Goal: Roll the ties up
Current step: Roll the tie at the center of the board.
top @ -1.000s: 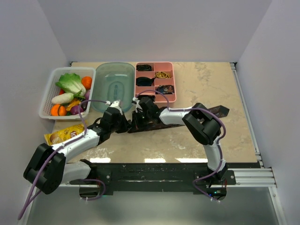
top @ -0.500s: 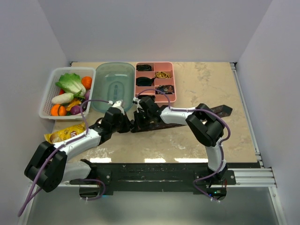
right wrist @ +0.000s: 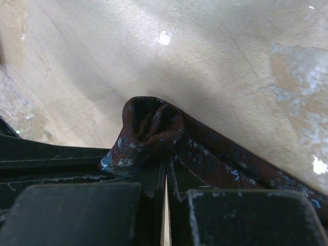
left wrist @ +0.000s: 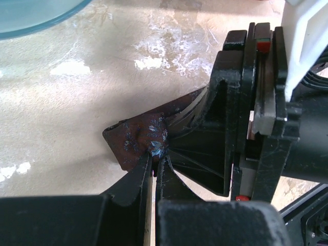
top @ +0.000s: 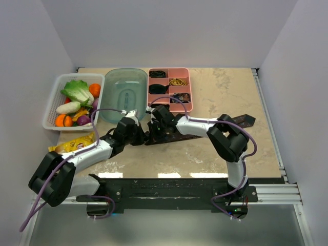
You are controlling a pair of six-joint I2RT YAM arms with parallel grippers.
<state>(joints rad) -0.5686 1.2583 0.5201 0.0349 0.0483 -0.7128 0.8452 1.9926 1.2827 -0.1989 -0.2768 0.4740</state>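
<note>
The tie (right wrist: 154,128), brown-maroon with fine specks, lay on the table (top: 225,92) on the arm-base side of the pink tray (top: 190,82). Its narrow end sat just below the tray's near left corner. From there it ran rightward, past the tray's right edge, to its wide pointed end (top: 242,121).

Both arms met at that narrow end, close below the tray. The left gripper (left wrist: 154,164) was clenched on the tie, its fingertips pinching a fold of the fabric where the end curled up off the table. The right gripper (right wrist: 165,174) was also clamped on the tie, with a small bunched loop of cloth standing just beyond its closed fingers. The two grippers were nearly touching, the right one's black body directly in front of the left wrist camera.

The tray's compartments held dark coils and one yellowish one. A blue-green tub (top: 124,92) stood just left of the tray. A white basket (top: 51,110) of vegetables stood farther left, and a yellow snack bag (top: 72,145) lay left of the tray and nearer the bases.
</note>
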